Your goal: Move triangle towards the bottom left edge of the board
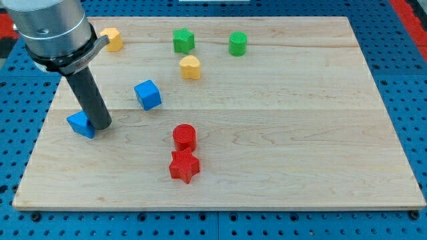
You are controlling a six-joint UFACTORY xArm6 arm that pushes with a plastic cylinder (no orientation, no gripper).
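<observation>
A blue triangle block (80,124) lies near the board's left edge, partly hidden behind my rod. My tip (101,125) rests on the board right against the triangle's right side. A blue cube (148,94) sits to the upper right of the tip. A red cylinder (184,137) and a red star (184,166) stand close together lower in the middle.
A yellow block (111,39) sits at the top left beside the arm's body. A green star (183,41) and a green cylinder (237,43) are at the top, a yellow heart-like block (190,67) below them. The wooden board (320,133) lies on a blue pegboard.
</observation>
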